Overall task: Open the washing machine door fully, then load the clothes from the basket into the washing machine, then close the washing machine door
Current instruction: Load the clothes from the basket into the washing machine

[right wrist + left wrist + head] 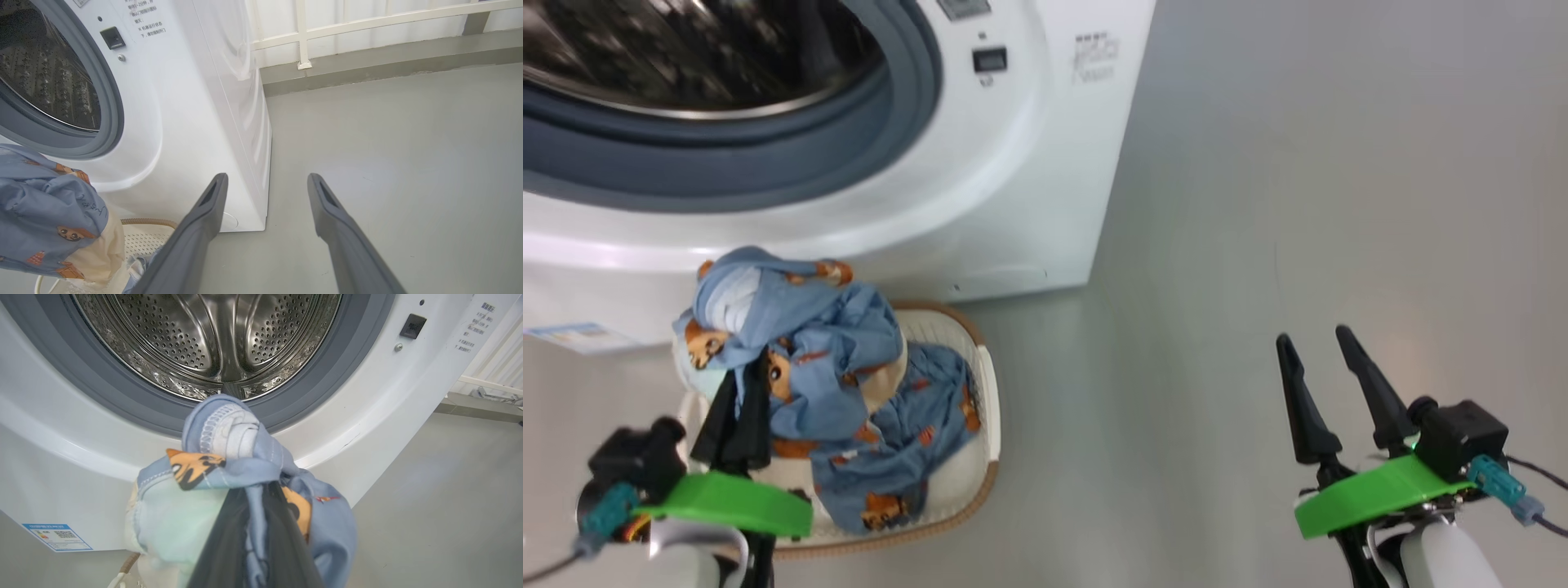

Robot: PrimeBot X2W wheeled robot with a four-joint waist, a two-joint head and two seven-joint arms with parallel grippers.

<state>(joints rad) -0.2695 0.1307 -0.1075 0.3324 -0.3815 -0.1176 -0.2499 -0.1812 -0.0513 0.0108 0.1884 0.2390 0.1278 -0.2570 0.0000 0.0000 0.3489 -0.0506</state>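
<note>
Steel drum point(204, 335) of the washing machine point(1013, 163) lay uncovered behind its grey rubber ring point(322, 371). Nothing stood across the opening, so opening the washing machine door looked done. Loading was under way. The left gripper point(742, 408) was pinched tight on a bunch of the clothes point(833, 359), blue fabric with orange prints bundled with a white piece. It held the bunch up just below the opening's lower lip, outside the drum. The fabric trailed down into the basket point(985, 408), which sat on the floor close against the machine's front with more blue cloth lying in it. No garment could be seen in the drum. The right gripper point(1313, 339) hung well off to the side, fingers spread, holding nothing. What was left, by my reckoning, was to carry the clothes in and then shut the door. Smooth grey floor point(1298, 204) ran back to a low kerb point(367, 65) under a white railing point(367, 24). A blue sticker point(57, 537) marked the machine's lower front.
</note>
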